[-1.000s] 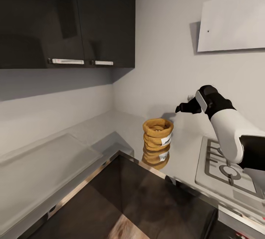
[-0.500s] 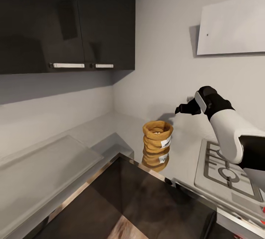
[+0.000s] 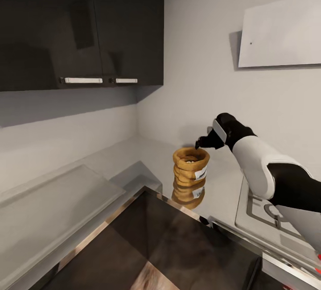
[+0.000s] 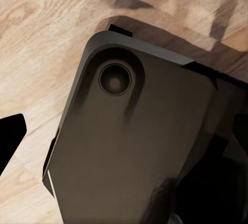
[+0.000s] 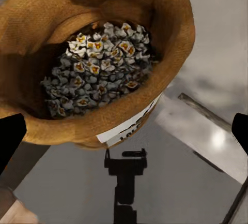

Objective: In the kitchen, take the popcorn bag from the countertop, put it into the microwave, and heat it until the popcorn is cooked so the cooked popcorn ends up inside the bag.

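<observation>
The popcorn bag [image 3: 191, 168] is seen upright on the grey surface [image 3: 147, 156]; the right gripper [image 3: 201, 142] is positioned above its rim, spread wide, holding nothing. Popcorn [image 5: 98, 66] is revealed by the right wrist view.

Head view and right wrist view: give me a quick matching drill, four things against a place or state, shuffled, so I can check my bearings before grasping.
Things:
1. orange-brown creased paper popcorn bag
2. right gripper
3. steel gas hob with grey grates
4. black wall cabinets with silver handles

Places or states:
A. mounted high on the wall, doors shut
B. standing upright on the glossy light-grey countertop, mouth open, pale kernels inside
C. partly hidden behind the white right forearm
D. open, poised above the bag's rolled rim

Pairs: 1-B, 2-D, 3-C, 4-A
</observation>
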